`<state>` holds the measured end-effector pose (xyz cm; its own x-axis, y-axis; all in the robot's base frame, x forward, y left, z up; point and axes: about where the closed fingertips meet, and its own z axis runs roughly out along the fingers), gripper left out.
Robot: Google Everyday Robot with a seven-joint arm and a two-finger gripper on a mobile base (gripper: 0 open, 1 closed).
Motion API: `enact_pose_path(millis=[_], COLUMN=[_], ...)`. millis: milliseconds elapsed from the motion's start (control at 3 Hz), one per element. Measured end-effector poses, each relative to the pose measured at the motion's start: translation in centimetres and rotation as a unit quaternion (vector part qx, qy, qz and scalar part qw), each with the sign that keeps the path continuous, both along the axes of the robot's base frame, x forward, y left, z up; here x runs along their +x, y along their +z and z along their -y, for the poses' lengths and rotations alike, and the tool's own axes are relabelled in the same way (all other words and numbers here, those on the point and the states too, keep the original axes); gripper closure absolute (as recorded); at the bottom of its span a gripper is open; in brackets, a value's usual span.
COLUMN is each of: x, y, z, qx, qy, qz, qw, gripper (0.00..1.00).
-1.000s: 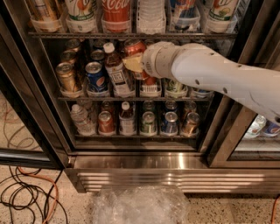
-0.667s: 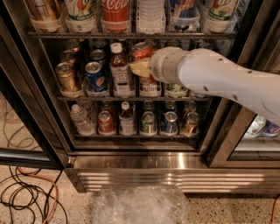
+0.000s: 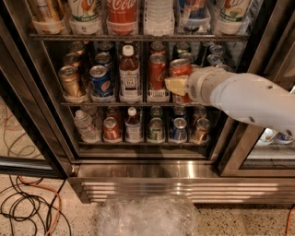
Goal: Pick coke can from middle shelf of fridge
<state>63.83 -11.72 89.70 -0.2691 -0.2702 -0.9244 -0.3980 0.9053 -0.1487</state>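
The fridge stands open in front of me, with a ribbed steel base. Its middle shelf holds a gold can, a blue Pepsi can, a white-capped tea bottle and a red coke can in lanes. My gripper reaches in from the right on a white arm. It is shut on another red coke can, which is held up in front of the shelf, right of the first red can. A yellowish finger pad lies across the can's lower front.
The top rack holds big bottles, among them a red-labelled Coca-Cola bottle. The bottom rack holds a clear water bottle and several cans. The glass door frame is at the left. Cables and crumpled clear plastic lie on the floor.
The gripper has shifted right and slightly down, away from the tea bottle. A second red can now shows between the bottle and the held can.
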Motion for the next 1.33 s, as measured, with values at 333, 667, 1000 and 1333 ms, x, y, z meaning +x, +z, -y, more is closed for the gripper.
enact_pose_path(millis=[333,667,1000,1333], x=[-1.0,-1.0,-1.9,-4.5], y=[1.0,1.0,2.7,6.3], z=[0.5,0.5,-1.5,-4.3], qx=[0.01,0.01,0.028,0.04], qy=[-0.005,-0.005,0.014,0.066], qz=[0.002,0.001,-0.006,-0.014], qw=[0.9999,0.9999,0.9995,0.9969], gripper=[1.0,1.0,1.0,1.0])
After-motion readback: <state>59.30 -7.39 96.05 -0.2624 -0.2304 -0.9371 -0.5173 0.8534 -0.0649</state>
